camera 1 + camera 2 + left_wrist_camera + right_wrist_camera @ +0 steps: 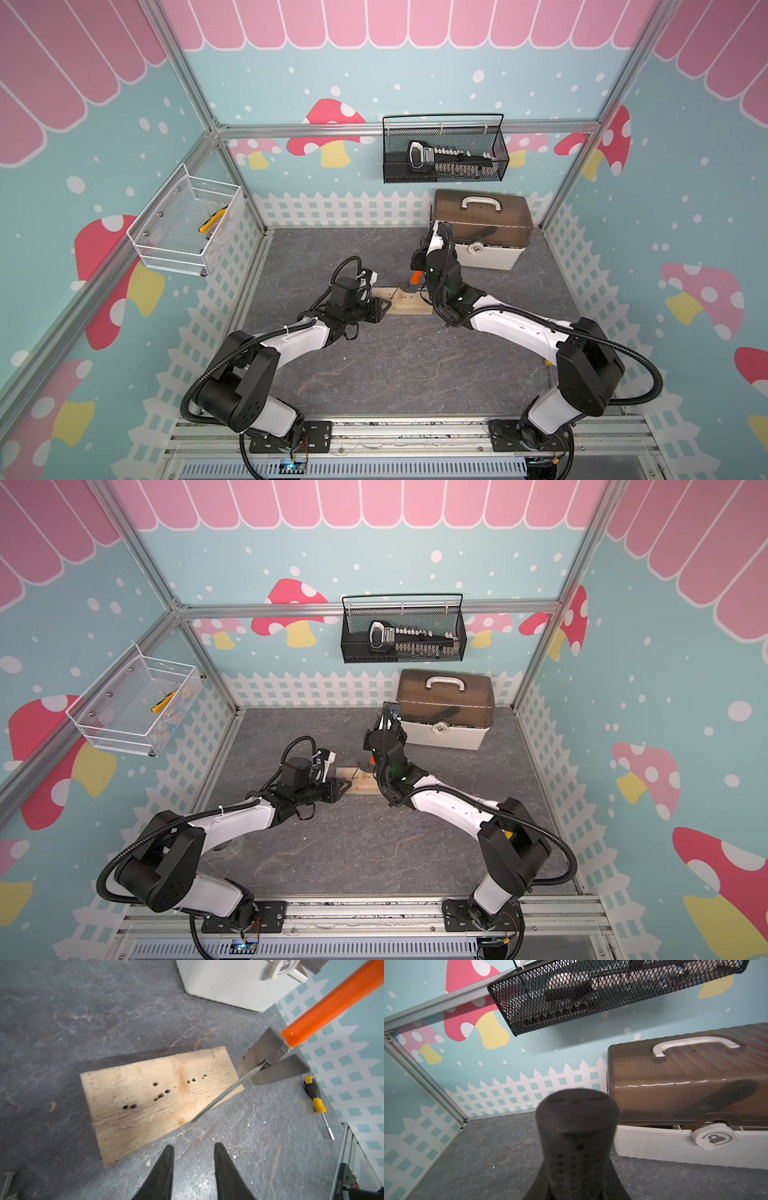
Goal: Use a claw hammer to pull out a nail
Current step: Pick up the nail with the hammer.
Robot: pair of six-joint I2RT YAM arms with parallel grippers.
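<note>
The claw hammer (pixel 324 1003), with a steel forked head, orange neck and black handle (pixel 576 1118), hangs over the far end of a wooden board (pixel 158 1097) pitted with holes. A long thin nail (pixel 226 1093) sits caught in the claw, slanting down with its tip free above the board's edge. My right gripper (pixel 576 1163) is shut on the black handle, and the orange neck (pixel 414 277) shows just below it in a top view. Just off the board's near end, over the floor, my left gripper (pixel 193 1145) stands open with nothing between its fingers.
A toolbox (pixel 484 232) with a brown lid stands at the back right, close behind the hammer. A yellow-handled screwdriver (pixel 314 1095) lies on the floor by the right wall. A black mesh basket (pixel 444 149) hangs on the back wall, a white one (pixel 187 224) on the left wall.
</note>
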